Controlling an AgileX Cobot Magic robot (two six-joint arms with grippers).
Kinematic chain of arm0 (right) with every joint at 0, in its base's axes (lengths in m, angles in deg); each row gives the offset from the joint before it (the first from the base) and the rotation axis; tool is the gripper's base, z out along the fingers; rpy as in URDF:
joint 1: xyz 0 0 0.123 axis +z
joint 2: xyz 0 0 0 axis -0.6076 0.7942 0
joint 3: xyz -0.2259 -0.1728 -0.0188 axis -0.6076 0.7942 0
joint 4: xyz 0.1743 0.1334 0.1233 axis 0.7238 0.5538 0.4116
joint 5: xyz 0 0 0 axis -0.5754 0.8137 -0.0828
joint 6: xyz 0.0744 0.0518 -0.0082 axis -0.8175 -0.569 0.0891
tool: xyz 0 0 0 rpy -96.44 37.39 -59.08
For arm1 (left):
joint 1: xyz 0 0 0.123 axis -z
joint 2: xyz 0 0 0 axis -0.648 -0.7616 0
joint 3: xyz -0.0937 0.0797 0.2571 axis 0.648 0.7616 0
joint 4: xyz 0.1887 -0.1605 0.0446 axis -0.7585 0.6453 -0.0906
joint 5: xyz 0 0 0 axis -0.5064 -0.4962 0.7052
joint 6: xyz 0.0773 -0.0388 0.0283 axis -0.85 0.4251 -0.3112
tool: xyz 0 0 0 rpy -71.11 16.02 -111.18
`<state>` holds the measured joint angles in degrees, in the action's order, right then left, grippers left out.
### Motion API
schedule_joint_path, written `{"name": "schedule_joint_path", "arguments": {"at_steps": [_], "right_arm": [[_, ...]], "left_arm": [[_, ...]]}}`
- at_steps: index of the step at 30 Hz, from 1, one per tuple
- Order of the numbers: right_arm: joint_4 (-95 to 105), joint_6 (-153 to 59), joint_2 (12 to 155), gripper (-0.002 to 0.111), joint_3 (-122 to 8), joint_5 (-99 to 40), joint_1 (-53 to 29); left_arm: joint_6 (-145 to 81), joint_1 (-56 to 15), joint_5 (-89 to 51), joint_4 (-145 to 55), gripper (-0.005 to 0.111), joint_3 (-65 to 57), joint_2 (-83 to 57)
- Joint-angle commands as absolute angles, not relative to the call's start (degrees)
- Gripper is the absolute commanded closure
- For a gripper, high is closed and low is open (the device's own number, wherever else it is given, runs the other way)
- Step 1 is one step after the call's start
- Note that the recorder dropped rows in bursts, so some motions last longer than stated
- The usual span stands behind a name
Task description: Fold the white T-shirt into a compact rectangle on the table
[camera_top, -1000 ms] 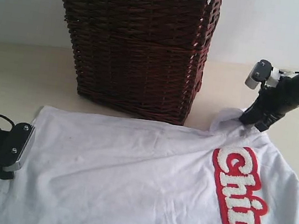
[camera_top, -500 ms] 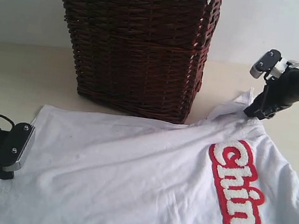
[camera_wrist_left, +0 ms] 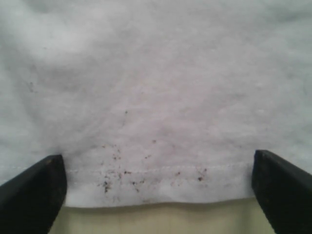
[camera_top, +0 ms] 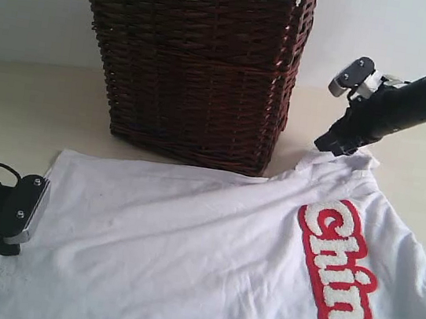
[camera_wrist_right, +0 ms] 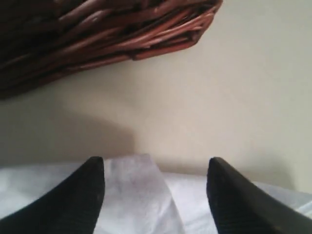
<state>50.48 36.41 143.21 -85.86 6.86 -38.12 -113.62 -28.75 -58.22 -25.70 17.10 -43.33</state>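
Observation:
The white T-shirt [camera_top: 184, 251] lies spread on the table [camera_top: 22, 109], its red-outlined lettering [camera_top: 339, 280] running down the right side. My right gripper [camera_top: 331, 143] hovers open just above the shirt's far right corner [camera_top: 340, 161]. In the right wrist view that corner [camera_wrist_right: 139, 195] lies loose below the open right gripper [camera_wrist_right: 156, 192], and nothing is held. My left gripper [camera_top: 18, 219] sits at the shirt's near left edge. The left wrist view shows the left gripper [camera_wrist_left: 158, 195] wide open, with the speckled hem [camera_wrist_left: 156, 180] lying flat between the fingers.
A dark wicker basket [camera_top: 203, 63] with white lace trim stands at the back, close behind the shirt's far edge, and its base [camera_wrist_right: 97, 34] shows in the right wrist view. Bare table [camera_wrist_right: 234, 97] lies right of the basket.
My right gripper has opened, let go of the shirt's far right corner, and lifted away to the left. The corner has settled onto the table. The left arm has not moved.

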Motion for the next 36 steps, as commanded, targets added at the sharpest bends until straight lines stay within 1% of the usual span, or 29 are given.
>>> {"name": "schedule_joint_path", "arguments": {"at_steps": [1, 2, 4, 5, 6, 7, 8, 10, 11, 18, 24, 29, 30, 32, 36], "right_arm": [[49.51, 31.30, 145.67, 0.046, -85.82, 4.66, -37.69], [47.70, 29.79, 146.34, 0.046, -85.82, 5.27, -37.69], [42.34, 26.44, 146.96, 0.054, -85.82, 6.69, -37.69], [40.95, 25.57, 147.05, 0.067, -85.82, 6.97, -37.69], [40.80, 25.69, 146.92, 0.075, -85.82, 6.85, -37.69], [40.80, 25.69, 146.82, 0.087, -85.82, 6.32, -37.69], [40.80, 25.69, 146.82, 0.095, -85.82, 5.80, -37.69], [40.93, 25.69, 146.68, 0.108, -85.82, 4.15, -37.69], [41.46, 25.59, 146.58, 0.108, -85.82, 3.60, -37.69], [49.87, 25.59, 144.91, 0.108, -85.82, -0.22, -37.69], [59.46, 25.69, 144.34, 0.108, -85.94, -6.45, -37.69], [60.94, 25.69, 144.46, 0.107, -85.94, -8.69, -37.40], [60.94, 25.72, 144.46, 0.103, -85.94, -8.46, -37.21], [60.11, 25.83, 144.66, 0.090, -85.94, -8.24, -37.10], [60.11, 27.25, 144.93, 0.046, -85.94, -5.01, -37.10]], "left_arm": [[-113.42, -28.42, -57.69, -26.22, 0.007, 18.32, -45.32], [-113.42, -28.42, -57.69, -26.22, 0.007, 18.32, -45.32], [-113.42, -28.42, -57.69, -26.22, 0.007, 18.32, -45.32], [-113.42, -28.42, -57.69, -26.22, 0.007, 18.32, -45.32], [-113.42, -28.42, -57.69, -26.22, 0.007, 18.32, -45.32], [-113.42, -28.42, -57.69, -26.22, 0.007, 18.32, -45.32], [-113.42, -28.42, -57.69, -26.22, 0.007, 18.32, -45.32], [-113.42, -28.42, -57.69, -26.22, 0.007, 18.32, -45.32], [-113.42, -28.42, -57.69, -26.22, 0.007, 18.32, -45.32], [-113.42, -28.42, -57.69, -26.22, 0.007, 18.32, -45.32], [-113.42, -28.42, -57.69, -26.22, 0.007, 18.32, -45.32], [-113.42, -28.42, -57.69, -26.22, 0.007, 18.32, -45.32], [-113.42, -28.42, -57.69, -26.22, 0.007, 18.32, -45.32], [-113.42, -28.42, -57.69, -26.22, 0.007, 18.32, -45.32], [-113.42, -28.42, -57.69, -26.22, 0.007, 18.32, -45.32]]}}
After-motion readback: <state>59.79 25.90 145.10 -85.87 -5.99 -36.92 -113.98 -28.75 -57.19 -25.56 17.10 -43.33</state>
